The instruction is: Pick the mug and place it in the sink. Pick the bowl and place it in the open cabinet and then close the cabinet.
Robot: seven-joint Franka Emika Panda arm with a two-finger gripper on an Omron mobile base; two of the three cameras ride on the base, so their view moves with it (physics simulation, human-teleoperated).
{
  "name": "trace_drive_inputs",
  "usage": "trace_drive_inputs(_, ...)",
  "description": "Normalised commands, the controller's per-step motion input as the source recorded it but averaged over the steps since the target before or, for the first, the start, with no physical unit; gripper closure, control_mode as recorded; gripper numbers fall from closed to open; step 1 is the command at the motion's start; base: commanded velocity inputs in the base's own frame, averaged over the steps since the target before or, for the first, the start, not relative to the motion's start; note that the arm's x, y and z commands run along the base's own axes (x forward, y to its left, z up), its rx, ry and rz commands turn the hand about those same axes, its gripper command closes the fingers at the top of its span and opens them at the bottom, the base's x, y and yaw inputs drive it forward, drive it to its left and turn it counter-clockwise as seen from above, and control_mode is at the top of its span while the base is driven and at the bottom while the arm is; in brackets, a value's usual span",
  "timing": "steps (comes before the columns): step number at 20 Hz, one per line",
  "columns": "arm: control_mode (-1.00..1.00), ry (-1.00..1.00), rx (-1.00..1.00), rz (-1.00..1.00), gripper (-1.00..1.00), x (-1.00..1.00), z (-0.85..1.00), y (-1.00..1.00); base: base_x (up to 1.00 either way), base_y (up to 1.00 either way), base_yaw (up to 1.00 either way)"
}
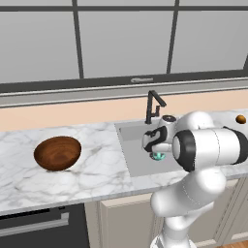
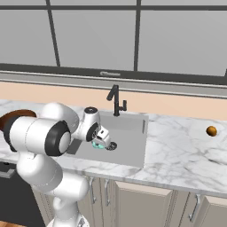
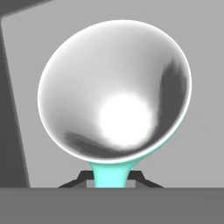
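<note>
One mug clamped in the claw over the sink, bowl empty

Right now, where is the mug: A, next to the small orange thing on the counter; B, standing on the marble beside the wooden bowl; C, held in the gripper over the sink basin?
C: the gripper is shut on the mug, and both base views show its teal just above the grey sink.

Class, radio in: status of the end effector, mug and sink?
End effector shut on mug. Mug held over sink. Bowl waiting on counter. Nothing in the way.
</note>
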Motion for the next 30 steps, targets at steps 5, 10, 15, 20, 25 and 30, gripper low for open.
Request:
trace_drive_inputs(5, -1.00, 0.00, 0.00, 0.00, 1.00, 0.03, -0.21, 0.00, 0.00, 0.00, 0.00)
trace_drive_inputs(10, -1.00, 0.00, 0.00, 0.00, 1.00, 0.20, -0.21, -0.06, 0.00, 0.00, 0.00)
trace_drive_inputs(15, -1.00, 0.00, 0.00, 0.00, 1.00, 0.21, -0.22, -0.08, 0.00, 0.00, 0.00)
trace_drive_inputs(20, -1.00, 0.00, 0.00, 0.00, 1.00, 0.13, -0.22, -0.08, 0.00, 0.00, 0.00)
trace_drive_inputs(25, -1.00, 0.00, 0.00, 0.00, 1.00, 0.12, -0.21, -0.13, 0.00, 0.00, 0.00)
trace_drive_inputs(30, -1.00, 0.00, 0.00, 0.00, 1.00, 0.05, -0.21, -0.14, 0.00, 0.00, 0.00)
